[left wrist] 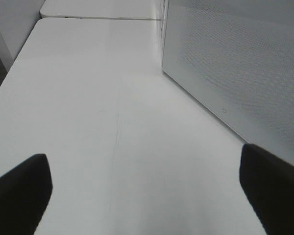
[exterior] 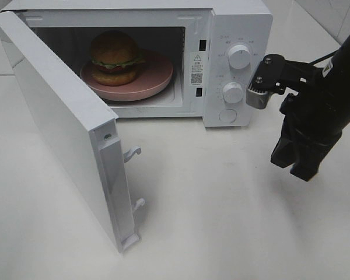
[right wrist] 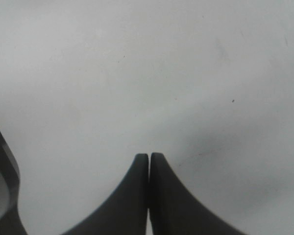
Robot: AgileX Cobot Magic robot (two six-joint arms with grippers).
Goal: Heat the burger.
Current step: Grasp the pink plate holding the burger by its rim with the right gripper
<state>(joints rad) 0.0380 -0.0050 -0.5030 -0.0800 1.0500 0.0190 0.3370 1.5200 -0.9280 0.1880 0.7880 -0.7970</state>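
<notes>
A bare white tabletop [exterior: 221, 227] filled the nearest part of the scene. Over its near left area, the flat white door [exterior: 58, 116] of a boxy white microwave oven [exterior: 239, 29] stood swung wide open. Two small white latch hooks [exterior: 132, 154] stuck out of the door's free edge.

Toward the table's right edge, the black right gripper [exterior: 298, 168] pointed down at the tabletop. Its two fingers were pressed together with nothing between them, and its own wrist camera showed the same closed tips [right wrist: 149, 156].

The black left gripper [left wrist: 144, 188] appeared only in its own wrist camera. Its fingers were spread wide apart over bare table, holding nothing, with a white dotted panel [left wrist: 235, 63] standing just beside it.

Farther back, the oven stood toward the table's far edge, and two round white knobs [exterior: 240, 56] sat one above the other on its front.

Inside the open cavity, the burger [exterior: 115, 55], with glossy brown bun halves, frilly green lettuce and a dark red filling, sat upright on a round pink plate [exterior: 157, 79].
</notes>
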